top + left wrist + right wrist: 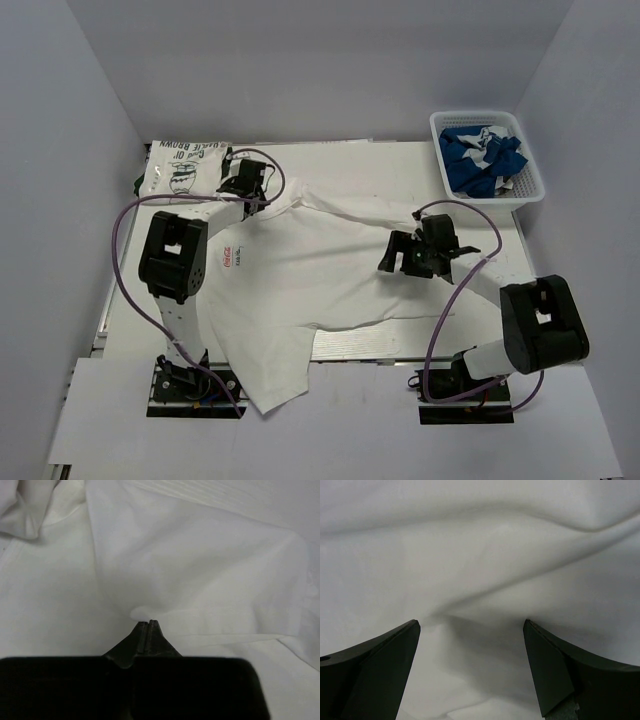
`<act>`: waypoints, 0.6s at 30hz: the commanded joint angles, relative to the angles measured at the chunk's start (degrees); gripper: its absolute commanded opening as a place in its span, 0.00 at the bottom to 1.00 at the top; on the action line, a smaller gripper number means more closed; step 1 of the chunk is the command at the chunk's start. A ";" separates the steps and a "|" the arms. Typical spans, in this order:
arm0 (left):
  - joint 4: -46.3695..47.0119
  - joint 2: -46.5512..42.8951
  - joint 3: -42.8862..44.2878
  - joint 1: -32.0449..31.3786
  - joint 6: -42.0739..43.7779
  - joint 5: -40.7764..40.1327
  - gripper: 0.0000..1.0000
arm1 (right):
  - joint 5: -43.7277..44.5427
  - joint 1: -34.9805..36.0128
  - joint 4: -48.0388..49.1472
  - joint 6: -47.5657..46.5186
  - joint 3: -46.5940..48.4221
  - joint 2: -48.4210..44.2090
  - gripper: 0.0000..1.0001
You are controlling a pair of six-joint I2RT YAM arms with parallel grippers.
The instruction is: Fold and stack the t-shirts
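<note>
Three plain white walls [320,70] enclose a flat white surface [370,160]; an aluminium rail [350,348] runs along its near edge. Both arm bases are bolted at that edge, and a purple cable [122,250] loops beside each arm.

A white t-shirt with a red graphic [300,270] lies spread across the middle of the surface. The cloth is thin, matte and loosely wrinkled. The hem reaches toward the right arm [540,320], and one sleeve hangs over the near edge between the two bases. The small red graphic [228,257] sits just beside the left arm [175,255].

A second white t-shirt with green print [185,165] lies folded into a flat rectangle at the far left corner. At the far right corner stands a white plastic mesh basket [497,199], rectangular with sloped walls. It contains crumpled blue t-shirts with white marks [480,150].

The left jaws are pressed together at the far left part of the spread shirt [200,555], near its shoulder. The left wrist view shows a small pucker of fabric pinched at their tips.

The right jaws stand wide apart above the hem area. The right wrist view shows smooth white cloth [470,545] with soft rolling folds between the two dark, tapered fingers [380,665]; nothing is gripped.
</note>
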 commanded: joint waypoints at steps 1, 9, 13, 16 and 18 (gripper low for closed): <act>2.29 -0.76 2.56 0.36 2.98 5.10 0.00 | 1.23 0.10 -9.17 -1.37 -1.38 4.83 0.90; 4.86 3.62 15.54 1.67 1.25 6.87 0.00 | 1.93 0.01 -9.87 -1.63 0.29 6.33 0.90; -6.52 18.98 38.81 3.34 -9.25 0.47 0.00 | 2.81 -0.16 -10.66 -1.72 0.82 6.77 0.90; -16.13 35.42 65.17 4.75 -17.28 0.44 0.24 | 3.95 0.27 -11.98 -1.89 2.22 7.47 0.90; -9.79 37.21 66.05 5.90 -20.12 5.25 0.99 | 4.22 0.19 -12.68 -2.24 3.10 8.00 0.90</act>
